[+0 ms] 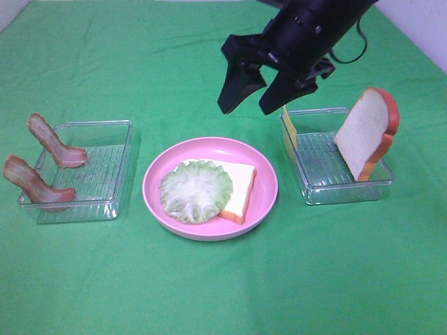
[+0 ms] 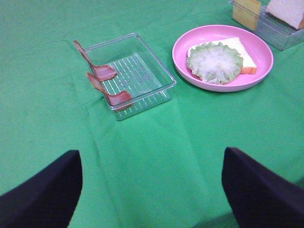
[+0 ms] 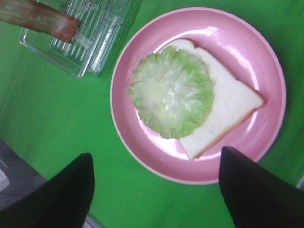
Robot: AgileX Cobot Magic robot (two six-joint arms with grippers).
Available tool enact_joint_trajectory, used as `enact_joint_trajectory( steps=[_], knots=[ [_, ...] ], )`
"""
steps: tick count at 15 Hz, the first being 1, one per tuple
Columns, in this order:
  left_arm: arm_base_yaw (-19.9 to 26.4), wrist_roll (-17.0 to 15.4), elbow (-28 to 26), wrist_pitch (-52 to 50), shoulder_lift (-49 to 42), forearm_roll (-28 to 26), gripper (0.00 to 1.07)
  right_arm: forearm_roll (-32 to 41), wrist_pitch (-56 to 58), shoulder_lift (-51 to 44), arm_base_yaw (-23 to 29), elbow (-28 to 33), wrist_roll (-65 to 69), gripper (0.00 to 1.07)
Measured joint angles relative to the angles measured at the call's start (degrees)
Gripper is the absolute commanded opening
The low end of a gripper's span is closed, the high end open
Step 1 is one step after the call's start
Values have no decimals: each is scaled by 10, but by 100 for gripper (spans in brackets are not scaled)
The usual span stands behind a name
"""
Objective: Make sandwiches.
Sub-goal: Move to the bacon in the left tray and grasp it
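Closest in, from the left wrist: left gripper (image 2: pixel 149 161) spread wide, nothing between the fingers, hovering over bare green cloth (image 1: pixel 223 293). Next, mid-cloth, pink plate (image 1: pixel 155 183) with a bread slice (image 1: pixel 241 187) lying flat on it. Lettuce (image 1: pixel 195 191) laid over the slice's left part, crust showing along the near edge. Level with the plate on the left, clear left tray (image 1: pixel 112 171). Two bacon strips (image 1: pixel 35 183) propped over its left wall, lower ends inside, upper ends sticking out. On the right, right tray (image 1: pixel 316 192) holding a second slice (image 1: pixel 367 132) leaning upright against its right wall. Cheese (image 1: pixel 289 127) standing on edge at its far left corner. Farthest back, right gripper (image 1: pixel 248 109) raised above the cloth behind the plate, just left of the right tray, fingers apart, gripping nothing.
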Motion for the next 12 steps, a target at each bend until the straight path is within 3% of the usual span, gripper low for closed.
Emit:
enact_joint_trajectory(
  steps=[3,7,8,9,12],
  knots=[
    [0,0,0,0,0,0,77,-71,66,-96,0,4,50,70],
    [0,0,0,0,0,1,77,-199,83,-235,0,71,151,70],
    [0,0,0,0,0,1,77,-223,84,-277,0,99,175,70],
    [0,0,0,0,0,1,77,-262,97,-360,0,174,211,70],
    [0,0,0,0,0,1,77,-276,116,-489,0,289,235,70]
  ],
)
